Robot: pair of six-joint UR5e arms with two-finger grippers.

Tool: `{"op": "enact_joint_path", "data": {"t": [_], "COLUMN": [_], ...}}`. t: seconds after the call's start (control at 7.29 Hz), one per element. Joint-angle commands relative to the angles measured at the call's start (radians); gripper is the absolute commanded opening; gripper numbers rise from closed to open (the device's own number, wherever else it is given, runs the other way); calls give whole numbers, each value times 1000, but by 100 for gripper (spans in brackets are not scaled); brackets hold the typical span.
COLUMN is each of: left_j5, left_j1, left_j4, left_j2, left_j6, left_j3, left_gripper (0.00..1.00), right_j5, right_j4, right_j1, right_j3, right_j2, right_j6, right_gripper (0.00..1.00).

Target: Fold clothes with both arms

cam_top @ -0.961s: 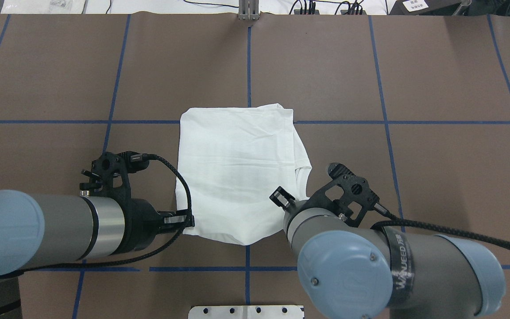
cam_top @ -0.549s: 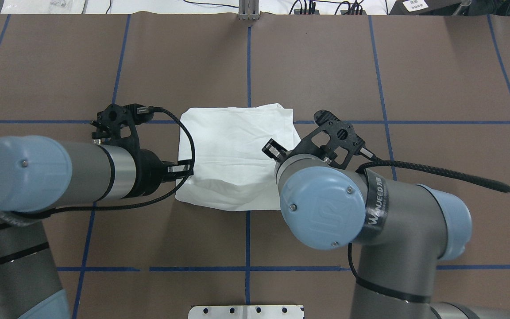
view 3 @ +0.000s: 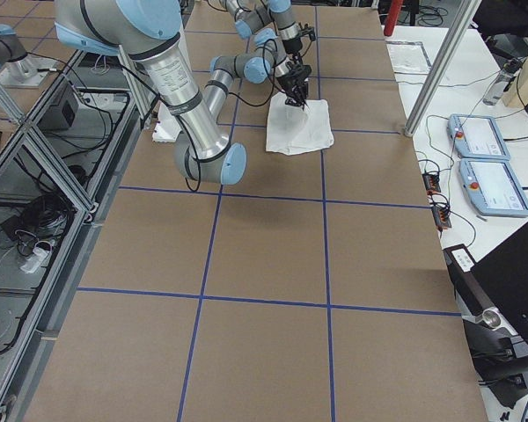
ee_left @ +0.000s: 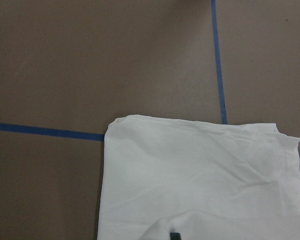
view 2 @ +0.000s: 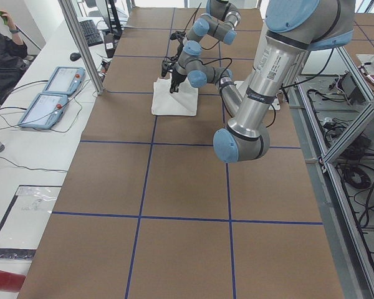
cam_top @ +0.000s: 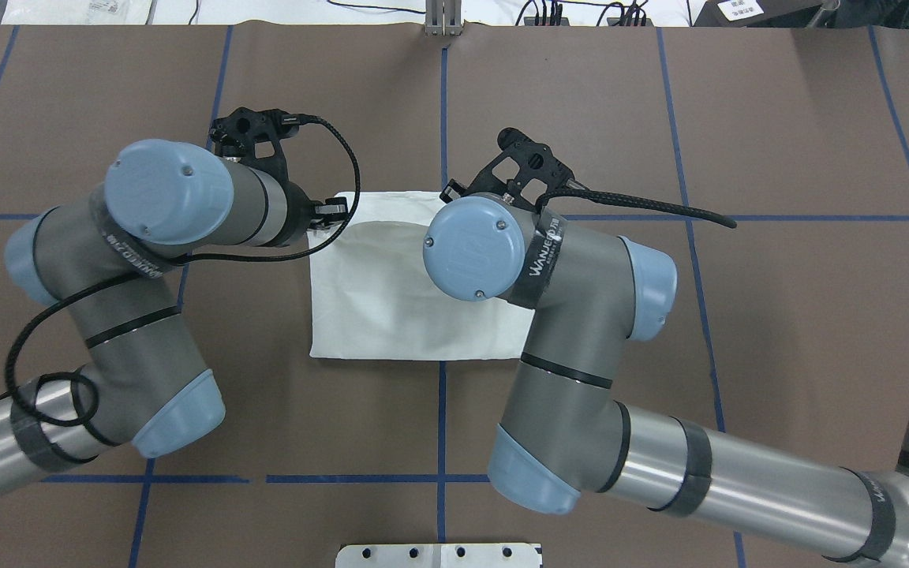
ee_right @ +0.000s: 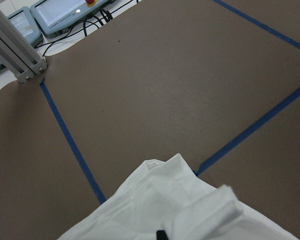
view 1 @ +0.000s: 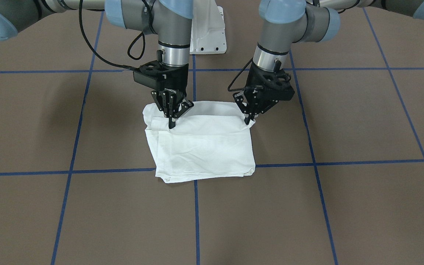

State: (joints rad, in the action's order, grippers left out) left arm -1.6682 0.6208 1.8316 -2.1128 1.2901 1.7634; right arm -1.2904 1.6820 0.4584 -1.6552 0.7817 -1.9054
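The clothes are one white shirt (view 1: 201, 145), folded into a rectangle on the brown table (cam_top: 391, 308). My left gripper (view 1: 249, 119) is shut on the shirt's corner, on the right in the front-facing view. It shows at the cloth's far left corner in the overhead view (cam_top: 334, 211). My right gripper (view 1: 170, 121) is shut on the shirt's upper layer near the other corner. In the overhead view its own wrist hides it. Both wrist views show white cloth (ee_left: 200, 170) (ee_right: 180, 205) with a dark fingertip at the bottom edge.
A white pedestal base (view 1: 208, 33) lies behind the arms at the robot's side (cam_top: 439, 554). Blue tape lines (view 1: 197, 217) grid the table. Teach pendants (view 2: 50, 93) and cables lie on a side bench past an aluminium post (view 2: 81, 43). A person (view 2: 3, 50) sits there.
Both grippers have carried the shirt's near edge away from the robot and partway over the cloth. The shirt now lies shorter, doubled over.
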Motion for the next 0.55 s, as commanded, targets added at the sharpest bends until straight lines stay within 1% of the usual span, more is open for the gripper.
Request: {"op": "enact_joint_path", "data": {"t": [0.0,0.14,0.41], "left_j5": [7,7,5], "left_j1": [17,16,16], "left_j4": [150,193,201], "left_j2": [-62,-79,-90], "left_j6": [-8,-8,-8], "left_j3": [-267,-321,-323], "left_gripper": [0,0,0], "right_j5": [0,-1,-4], "right_j4": [-175,-186,-186], "right_j1": [14,14,13], "right_j3": [203,242,252], "right_j2": [-25,-42,-50], "right_j6": [19,20,35], "right_gripper": [0,0,0]}}
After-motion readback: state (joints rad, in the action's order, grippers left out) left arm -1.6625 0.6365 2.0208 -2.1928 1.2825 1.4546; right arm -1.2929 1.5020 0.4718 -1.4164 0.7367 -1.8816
